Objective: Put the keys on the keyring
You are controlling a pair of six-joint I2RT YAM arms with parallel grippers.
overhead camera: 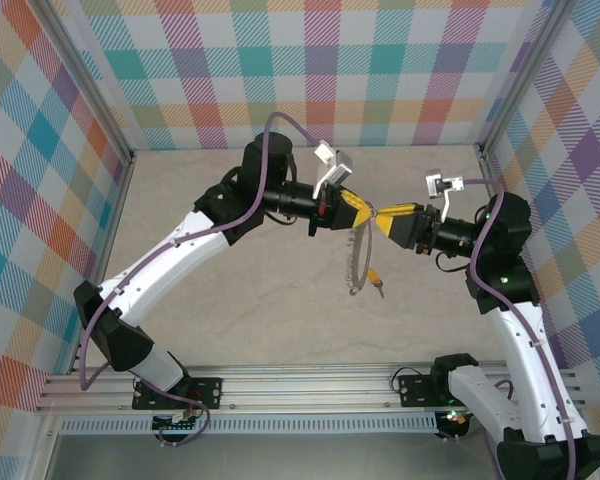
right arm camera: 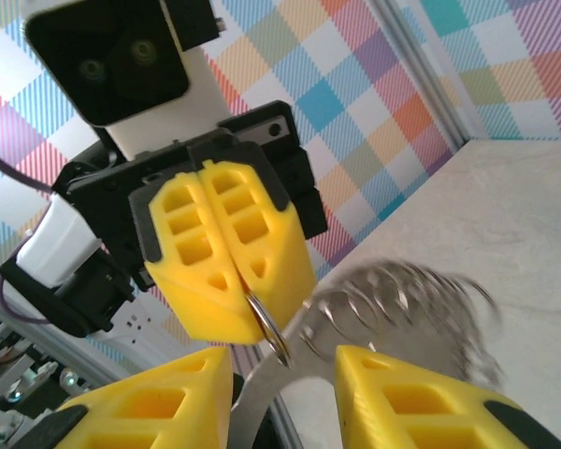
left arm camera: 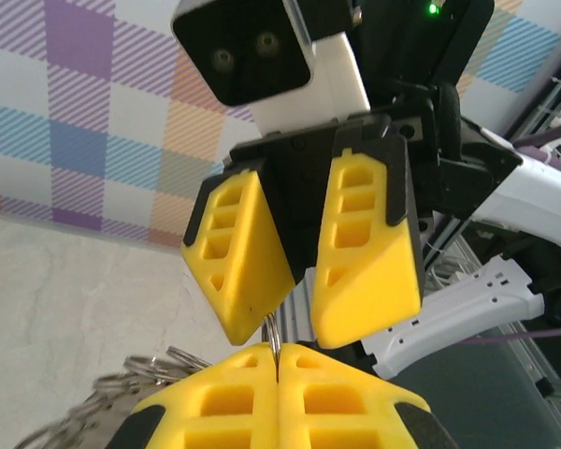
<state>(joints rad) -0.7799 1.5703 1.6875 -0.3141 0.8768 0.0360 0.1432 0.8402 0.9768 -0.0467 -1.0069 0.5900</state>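
Observation:
My left gripper [overhead camera: 368, 215] is shut on one small wire loop [left arm camera: 275, 337] of the keyring [overhead camera: 357, 262], which hangs edge-on and chain-like below it, above the table. The tiny key [overhead camera: 377, 283] with its yellow-orange head sits beside the ring's lower end; I cannot tell whether it is attached. My right gripper [overhead camera: 384, 218] is open, tip to tip with the left one, its fingers [right arm camera: 168, 398] either side of the pinched loop [right arm camera: 273, 329]. In the right wrist view the ring's silvery loops [right arm camera: 402, 299] are blurred behind the left gripper [right arm camera: 248, 318]. The left wrist view has the right gripper [left arm camera: 294, 332] open above the left gripper [left arm camera: 278, 360].
The beige table [overhead camera: 240, 300] is walled by checked panels [overhead camera: 40, 200] at the left, back and right. An aluminium rail [overhead camera: 300, 385] carrying both arm bases runs along the near edge. Purple cables [overhead camera: 280, 120] loop over the arms.

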